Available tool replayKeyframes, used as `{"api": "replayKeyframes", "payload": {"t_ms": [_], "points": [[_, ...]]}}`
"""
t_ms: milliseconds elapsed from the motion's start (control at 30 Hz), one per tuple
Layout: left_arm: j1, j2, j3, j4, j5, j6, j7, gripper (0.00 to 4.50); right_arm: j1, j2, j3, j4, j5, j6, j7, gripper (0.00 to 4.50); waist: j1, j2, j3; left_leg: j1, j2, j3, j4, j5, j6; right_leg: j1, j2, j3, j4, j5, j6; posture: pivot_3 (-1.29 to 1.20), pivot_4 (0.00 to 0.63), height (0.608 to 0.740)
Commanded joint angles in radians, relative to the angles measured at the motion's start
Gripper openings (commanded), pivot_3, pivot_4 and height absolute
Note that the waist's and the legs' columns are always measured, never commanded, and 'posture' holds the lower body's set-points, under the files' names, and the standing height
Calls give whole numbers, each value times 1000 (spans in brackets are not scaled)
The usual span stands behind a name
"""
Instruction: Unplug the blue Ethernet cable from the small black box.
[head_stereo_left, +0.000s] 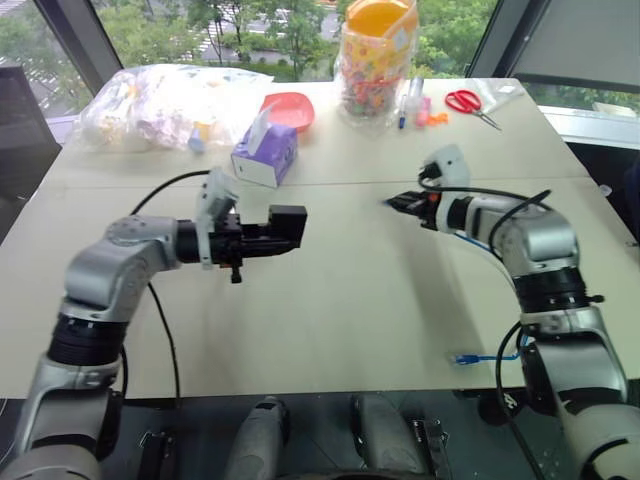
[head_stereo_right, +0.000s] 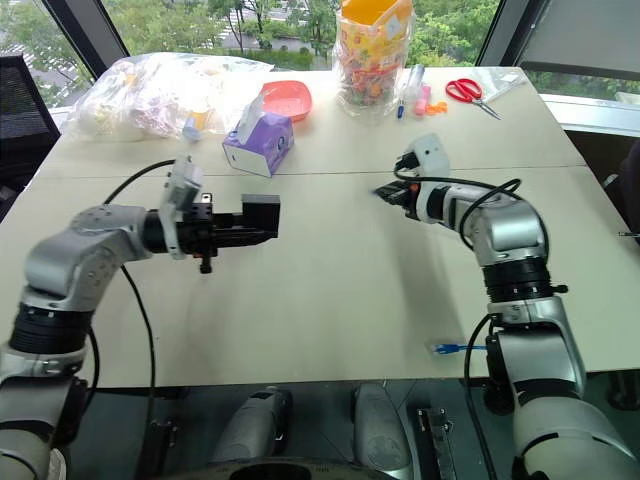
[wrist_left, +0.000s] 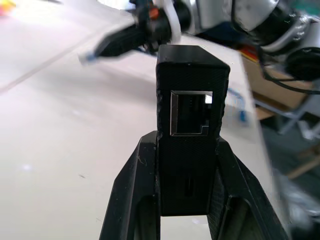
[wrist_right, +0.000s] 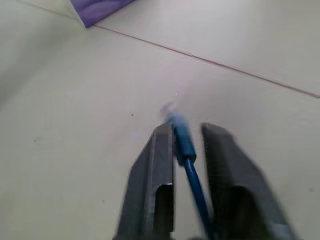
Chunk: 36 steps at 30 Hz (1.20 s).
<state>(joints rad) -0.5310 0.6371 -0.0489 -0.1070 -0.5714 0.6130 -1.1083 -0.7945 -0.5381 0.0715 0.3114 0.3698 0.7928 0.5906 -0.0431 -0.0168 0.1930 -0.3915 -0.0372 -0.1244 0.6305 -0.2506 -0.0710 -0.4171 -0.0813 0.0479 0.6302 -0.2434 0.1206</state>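
My left gripper (head_stereo_left: 272, 234) is shut on the small black box (head_stereo_left: 288, 224) and holds it above the table, pointing toward the right arm. In the left wrist view the box's (wrist_left: 192, 125) socket faces the camera and is empty. The blue Ethernet cable's plug (wrist_right: 183, 140) lies between the fingers of my right gripper (wrist_right: 187, 131), against one finger, with a gap to the other. The right gripper (head_stereo_left: 395, 203) hovers over the table, well apart from the box. The cable's other end (head_stereo_left: 468, 359) lies at the table's front edge by the right arm.
A purple tissue box (head_stereo_left: 265, 153) stands behind the left gripper. Further back are a red bowl (head_stereo_left: 290, 108), a clear plastic bag (head_stereo_left: 165, 105), a jar of colourful sweets (head_stereo_left: 375, 60) and red scissors (head_stereo_left: 470, 103). A seam (head_stereo_left: 330, 182) crosses the table.
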Motion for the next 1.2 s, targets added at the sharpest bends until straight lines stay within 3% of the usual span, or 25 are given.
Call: {"api": "replayKeyframes", "payload": {"t_ms": [33, 133, 167, 333, 467, 700, 767, 833, 1000, 1200], "points": [[12, -56, -28, 47, 112, -167, 56, 532, -32, 9, -5, -20, -43, -34, -9, 2733, 1, 0, 0, 0, 0, 0, 0, 0, 0, 0, 0, 0, 0, 0, 0, 0, 150, 740], [11, -140, -47, 128, 182, -265, 128, 532, -23, 11, -18, -50, -50, -23, -7, 4292, 6, 0, 0, -1, 0, 0, 0, 0, 0, -1, 0, 0, 0, 0, 0, 0, 150, 740], [8, -166, -46, 152, 190, -283, 144, 532, -20, 7, -28, -67, -46, -15, -6, 4408, 6, 0, 0, -1, 0, 0, 0, 0, 0, -1, 0, 0, 0, 0, 0, 0, 150, 740], [-11, -269, -60, 314, 287, -450, 216, 532, 20, -29, -130, -229, 35, 108, -3, 4408, 6, 0, 0, -1, 0, 0, 0, 0, 0, -1, 0, 0, 0, 0, 0, 0, 150, 740], [-31, -342, -64, 457, 329, -562, 241, 532, 141, -75, -182, -471, 129, 250, 18, 4408, 23, 0, 0, -1, 0, 0, 0, 0, 1, -1, 0, 0, 0, 0, 0, 0, 150, 740], [-54, -369, -72, 683, 401, -701, 235, 532, 314, -56, -228, -734, 243, 402, -31, 4408, 25, 0, 0, 0, 0, 1, 1, 0, 1, 0, 0, 0, 1, 0, 0, 0, 150, 740], [-52, -360, -68, 721, 407, -725, 226, 1568, 343, -52, -237, -774, 263, 422, -43, 4500, 26, 0, -1, 1, 0, 0, 2, 0, 1, 1, 0, 0, 1, 0, 1, 0, 150, 740], [-47, -350, -66, 742, 410, -744, 218, 2219, 360, -54, -244, -799, 278, 439, -53, 4500, 25, 0, -1, 2, 0, 0, 2, 0, 1, 3, 0, 0, 0, 0, 1, 0, 150, 740], [-14, -305, -42, 720, 392, -742, 194, 4434, 412, -85, -221, -861, 299, 455, -50, 4500, 22, 0, -1, 6, 0, 0, 2, 0, 1, 6, 0, 0, 0, 0, 1, 0, 150, 740], [77, -210, -4, 504, 317, -608, 140, 4477, 462, -132, -200, -885, 300, 438, -36, 4500, 7, 0, -1, 6, 1, 0, 1, 0, 1, 6, 0, 0, 0, 0, 1, 0, 150, 740]]}}
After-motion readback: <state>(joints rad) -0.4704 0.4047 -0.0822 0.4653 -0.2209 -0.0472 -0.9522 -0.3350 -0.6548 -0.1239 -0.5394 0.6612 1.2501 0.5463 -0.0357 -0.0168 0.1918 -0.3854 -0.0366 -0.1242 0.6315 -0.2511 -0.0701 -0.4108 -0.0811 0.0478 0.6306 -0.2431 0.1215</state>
